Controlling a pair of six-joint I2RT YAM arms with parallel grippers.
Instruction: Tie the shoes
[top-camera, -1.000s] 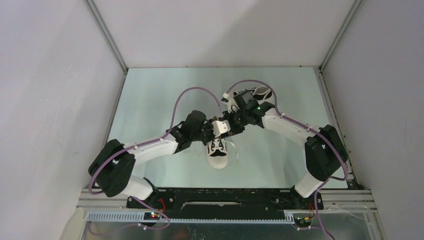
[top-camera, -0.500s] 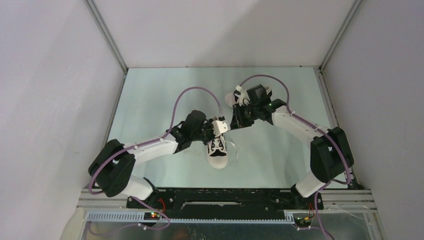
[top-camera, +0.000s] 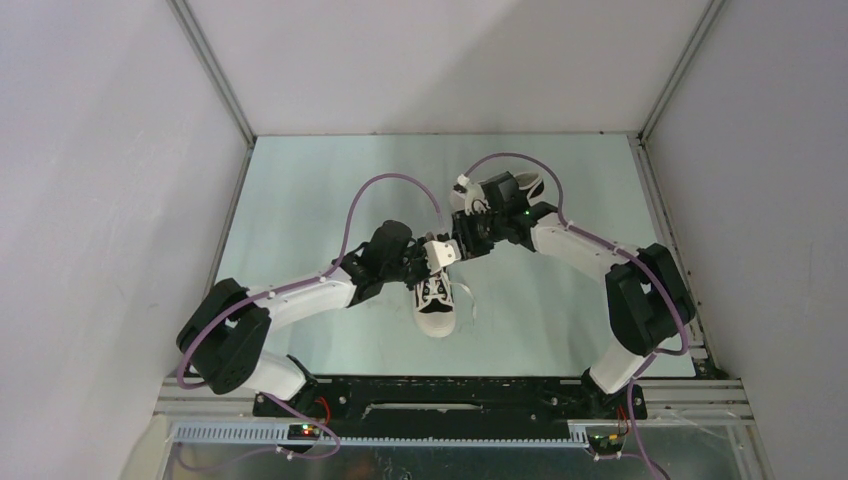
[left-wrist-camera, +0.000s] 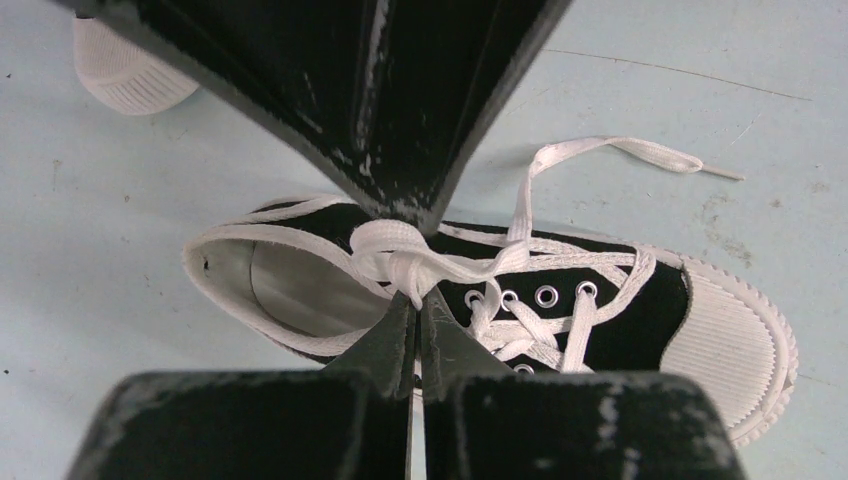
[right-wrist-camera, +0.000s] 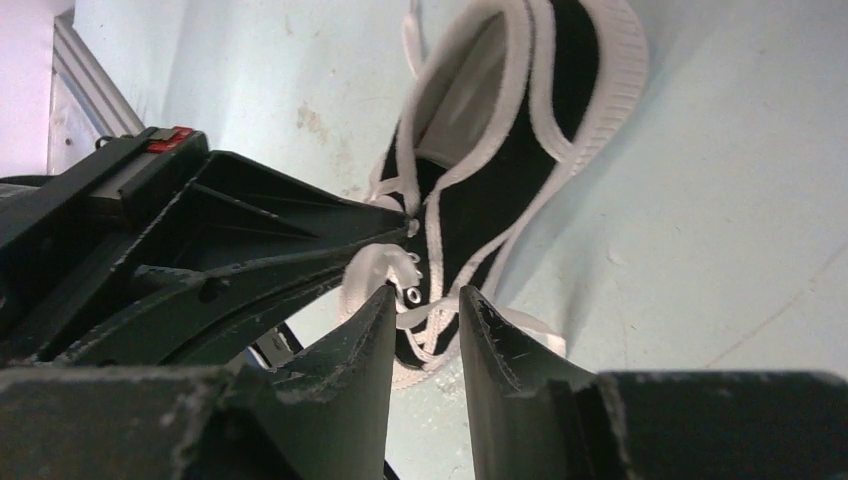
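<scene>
Top view: near shoe (top-camera: 435, 305) sits mid-table (top-camera: 300, 200), toe cap toward the arm bases; far shoe (top-camera: 534, 186) lies beyond it, mostly under the right arm. Left gripper (top-camera: 441, 254) and right gripper (top-camera: 466, 238) meet over the near shoe's opening. Left wrist: left gripper (left-wrist-camera: 418, 305) closed, tips against the bunched laces (left-wrist-camera: 400, 255); a pinch not discernible. Right wrist: right gripper (right-wrist-camera: 425, 320) jaws slightly apart, empty, just above the eyelets.

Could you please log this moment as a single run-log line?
left gripper: shut on lace knot | right gripper: open, tips by lace knot | sneaker: one lace end loose
</scene>
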